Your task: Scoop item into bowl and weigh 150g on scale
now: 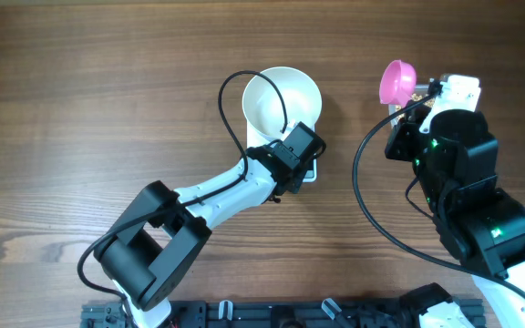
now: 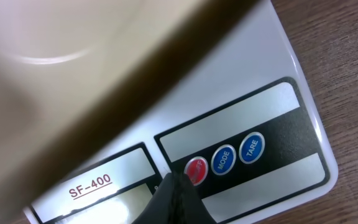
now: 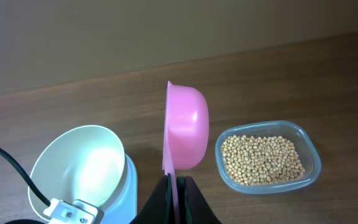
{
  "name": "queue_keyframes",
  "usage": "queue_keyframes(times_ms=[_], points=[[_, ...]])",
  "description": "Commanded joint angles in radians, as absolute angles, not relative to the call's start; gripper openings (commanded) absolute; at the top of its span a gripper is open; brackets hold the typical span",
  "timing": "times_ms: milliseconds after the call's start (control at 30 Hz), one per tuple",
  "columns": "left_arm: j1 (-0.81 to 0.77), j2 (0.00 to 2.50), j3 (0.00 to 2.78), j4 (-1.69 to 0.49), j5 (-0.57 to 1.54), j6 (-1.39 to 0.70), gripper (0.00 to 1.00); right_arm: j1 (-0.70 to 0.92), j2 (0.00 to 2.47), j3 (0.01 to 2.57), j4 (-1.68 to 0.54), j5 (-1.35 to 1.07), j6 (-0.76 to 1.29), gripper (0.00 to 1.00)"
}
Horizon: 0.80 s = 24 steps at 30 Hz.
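1. Left gripper (image 2: 176, 185): jaws closed, holding nothing. The tip is down on the scale (image 2: 272, 68) front panel, touching the edge of the red button (image 2: 197, 168). The MODE button (image 2: 224, 160) and TARE button (image 2: 252, 148) sit just to its right, untouched.
2. No digits show in the grey display window (image 2: 229, 121), so I can't tell if the scale is on.
3. The white bowl (image 1: 283, 98) sits on the scale and is empty, no beans in it.
4. Step in hand, judged: powering up the scale with the bowl already on it. Scooping has not started.
5. Right gripper (image 3: 176, 186): pinched shut on the handle of the pink scoop (image 3: 188, 127). The scoop is held up on edge in the air between the bowl and the tub, and looks empty.
6. The soybeans (image 3: 263, 158) are all in the clear plastic tub (image 3: 309, 149), on the table right of the scoop, near the bowl but apart from it.
7. Next move, judged:
   - The left tip needs to land square on the red button.
   - TARE then zeroes out the bowl.
   - The left arm has to clear off the scale so it doesn't add weight.
   - The right arm must lower the scoop into the tub, mouth first, and carry beans across to the bowl.
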<state>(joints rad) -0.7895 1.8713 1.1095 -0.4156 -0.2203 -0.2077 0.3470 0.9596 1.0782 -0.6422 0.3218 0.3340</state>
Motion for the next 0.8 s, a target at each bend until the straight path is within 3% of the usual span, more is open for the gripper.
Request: queue_keyframes(times_ms=[0, 767], points=[[-0.775, 1.829, 1.108, -0.427, -0.259, -0.213, 0.04, 0.342, 0.958, 1.109, -0.636, 0.318, 0.317, 0.04], [-0.777, 1.901, 1.116, -0.387, -0.165, -0.217, 0.04, 0.342, 0.960, 1.109, -0.641, 0.318, 0.316, 0.04]])
